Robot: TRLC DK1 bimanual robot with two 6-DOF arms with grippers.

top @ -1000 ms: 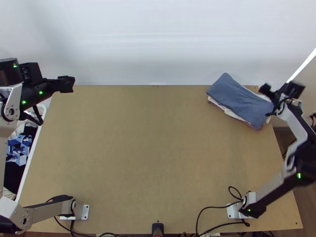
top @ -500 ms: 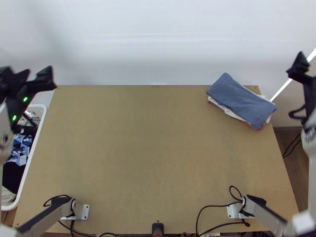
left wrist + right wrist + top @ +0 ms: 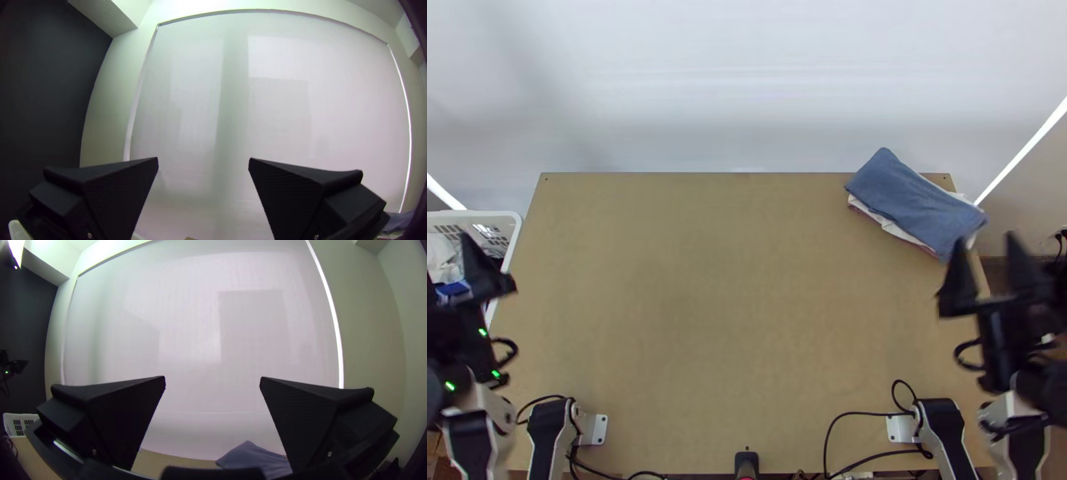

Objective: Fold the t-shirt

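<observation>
At the table's far right corner lies a blue folded cloth (image 3: 915, 200) on a stack with white and reddish layers; in the right wrist view the blue cloth (image 3: 255, 458) shows low between the fingers. My left gripper (image 3: 447, 264) is open above the laundry basket at the left. The left wrist view has the same gripper (image 3: 203, 160) with its fingers wide apart and nothing between them. Near the table's right edge, on the near side of the stack, my right gripper (image 3: 986, 240) hangs open and holds nothing. In the right wrist view that gripper (image 3: 213, 378) has widely parted fingers.
The white basket (image 3: 517, 218) with clothes in it stands along the left edge of the wooden table (image 3: 747, 304). Black cables (image 3: 843, 424) run along the near edge by the arms' bases. A pale wall (image 3: 747, 80) rises behind the table.
Both arms have drawn back toward the near side. The left gripper has come down the picture over the basket; the right one has left the stack's outer end and swung to the near side of it.
</observation>
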